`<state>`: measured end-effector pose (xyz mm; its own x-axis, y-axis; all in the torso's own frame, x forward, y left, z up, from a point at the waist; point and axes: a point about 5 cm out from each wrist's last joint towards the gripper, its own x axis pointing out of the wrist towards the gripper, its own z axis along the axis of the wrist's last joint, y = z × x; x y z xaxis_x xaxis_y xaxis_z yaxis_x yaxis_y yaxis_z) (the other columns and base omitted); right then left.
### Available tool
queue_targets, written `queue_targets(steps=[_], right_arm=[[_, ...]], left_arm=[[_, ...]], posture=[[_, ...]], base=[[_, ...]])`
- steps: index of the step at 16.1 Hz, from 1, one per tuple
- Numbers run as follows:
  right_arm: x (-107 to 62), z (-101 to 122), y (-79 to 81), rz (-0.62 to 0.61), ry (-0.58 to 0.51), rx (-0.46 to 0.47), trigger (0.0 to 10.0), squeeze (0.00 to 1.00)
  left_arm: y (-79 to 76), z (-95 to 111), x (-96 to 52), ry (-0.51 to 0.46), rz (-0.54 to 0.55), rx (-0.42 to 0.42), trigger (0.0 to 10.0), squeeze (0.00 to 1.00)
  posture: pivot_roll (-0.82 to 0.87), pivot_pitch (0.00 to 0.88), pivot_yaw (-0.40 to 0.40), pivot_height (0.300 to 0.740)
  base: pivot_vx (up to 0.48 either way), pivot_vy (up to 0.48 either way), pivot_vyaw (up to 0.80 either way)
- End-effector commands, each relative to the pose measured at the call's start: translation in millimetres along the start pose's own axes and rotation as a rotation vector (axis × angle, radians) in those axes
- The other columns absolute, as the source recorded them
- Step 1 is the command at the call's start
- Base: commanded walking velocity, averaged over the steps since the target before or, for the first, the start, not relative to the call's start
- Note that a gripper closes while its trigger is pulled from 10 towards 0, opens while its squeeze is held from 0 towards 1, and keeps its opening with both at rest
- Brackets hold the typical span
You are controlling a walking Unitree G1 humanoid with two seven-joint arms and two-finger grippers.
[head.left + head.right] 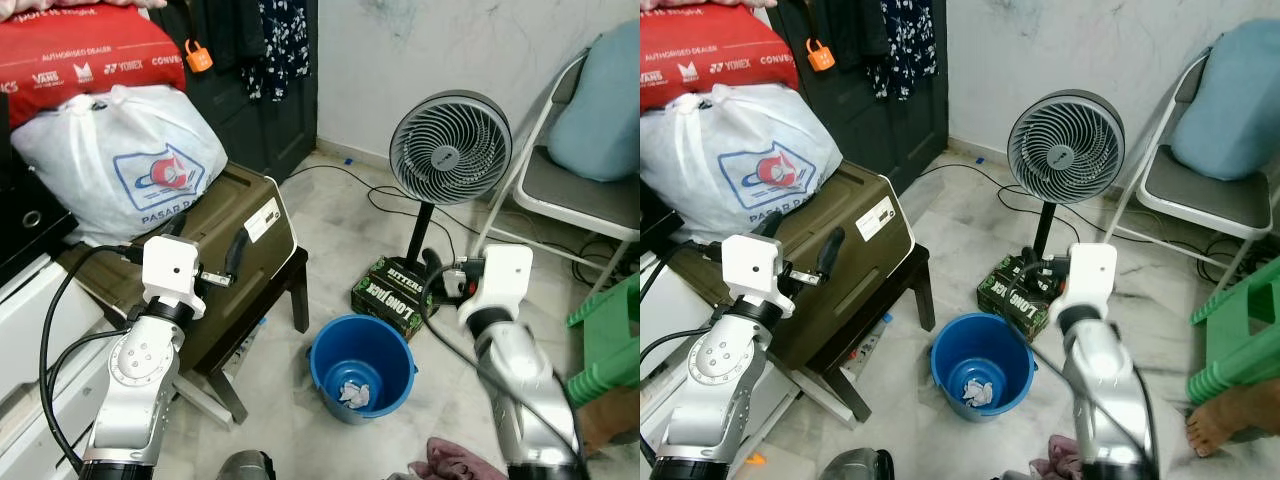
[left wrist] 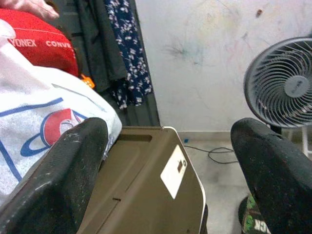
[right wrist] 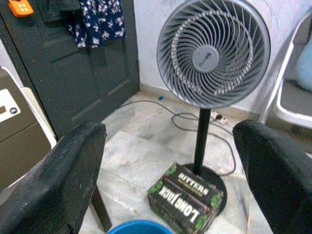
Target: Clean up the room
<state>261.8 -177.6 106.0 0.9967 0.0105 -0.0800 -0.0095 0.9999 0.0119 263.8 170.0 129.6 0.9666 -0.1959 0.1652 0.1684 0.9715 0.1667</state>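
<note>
Left eye view: both silver arms are raised before the robot in a cluttered room, each gripper empty with its two black fingers spread wide. The left gripper [image 2: 168, 170] hangs just above an olive-brown hard case [image 1: 240, 235] that lies tilted on a dark low stool [image 1: 290, 290]; a white label [image 2: 174, 171] on the case's side sits between the fingers in the left wrist view. Beyond that gripper, a white plastic bag [image 1: 115, 160] printed in red and blue rests on the far end of the case, with a red sports bag [image 1: 85, 50] above it and dark and floral clothes [image 1: 275, 40] hanging on a dark door further back.

The right gripper [image 3: 168, 170] points toward a grey standing fan [image 3: 212, 53] by the white wall. A black-and-green carton [image 3: 187, 197] lettered "LONG JACK" sits on the fan's round base, ahead of and below the fingers. A blue bucket [image 1: 362, 368] stands on the marble floor [image 1: 330, 215] below and between the two arms, nearer the right one, just in front of the carton; crumpled white paper [image 1: 352, 393] lies in its bottom. A heap of pinkish cloth [image 1: 455, 460] lies on the floor beneath the right arm. To that gripper's right, a folding chair [image 1: 575, 190] carries a blue-grey cushion [image 1: 605, 105], and a green plastic stool [image 1: 605, 350] stands nearer the robot. A person's bare foot [image 1: 1220, 420] rests on the floor beside the green stool.
</note>
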Motion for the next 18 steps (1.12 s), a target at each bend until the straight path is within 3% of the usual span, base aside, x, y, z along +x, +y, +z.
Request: queue_targets(steps=[1,4,6,7,9,12,15,18], right_arm=[[-0.6,16,8.4,0.023,-0.079,-0.023,10.0,0.00],[-7.2,22,23.8,0.096,-0.124,-0.129,10.0,0.00],[-12.3,22,26.8,0.112,-0.123,-0.129,10.0,0.00],[-7.7,17,33.9,0.176,-0.093,-0.082,10.0,0.00],[0.9,21,38.3,0.200,-0.110,-0.085,10.0,0.00],[8.7,21,28.2,0.145,-0.093,-0.062,10.0,0.00],[4.0,22,24.8,0.130,-0.090,-0.052,10.0,0.00],[-13.2,23,19.5,0.100,-0.088,-0.074,10.0,0.00]], left_arm=[[1.4,2,1.1,-0.011,0.020,0.010,10.0,0.00],[-2.5,3,-8.4,-0.001,0.046,-0.019,10.0,0.00],[-5.2,-1,-16.4,0.024,0.042,-0.025,10.0,0.00],[-12.6,-5,-16.0,0.048,-0.008,-0.037,10.0,0.00],[-15.6,-3,-12.3,0.044,-0.036,-0.041,10.0,0.00],[-18.4,6,-4.5,0.017,-0.036,-0.021,10.0,0.00],[-13.1,4,-14.1,0.052,-0.002,-0.019,10.0,0.00],[-10.2,4,-30.8,0.071,0.044,-0.009,10.0,0.00]], posture=[[-0.03,0.000,0.040,0.740],[-0.03,0.000,0.035,0.740],[-0.03,0.000,0.043,0.740],[-0.04,0.000,0.052,0.740],[-0.04,0.000,0.050,0.740],[-0.01,0.000,0.024,0.740],[-0.01,0.000,0.030,0.740],[-0.01,0.000,0.017,0.740]], base=[[0.000,0.000,0.00],[0.000,0.000,0.53],[0.000,0.000,0.80],[0.000,0.000,0.80],[0.000,0.000,0.80],[0.000,0.000,0.80],[0.000,0.000,0.80],[0.000,0.000,0.80]])
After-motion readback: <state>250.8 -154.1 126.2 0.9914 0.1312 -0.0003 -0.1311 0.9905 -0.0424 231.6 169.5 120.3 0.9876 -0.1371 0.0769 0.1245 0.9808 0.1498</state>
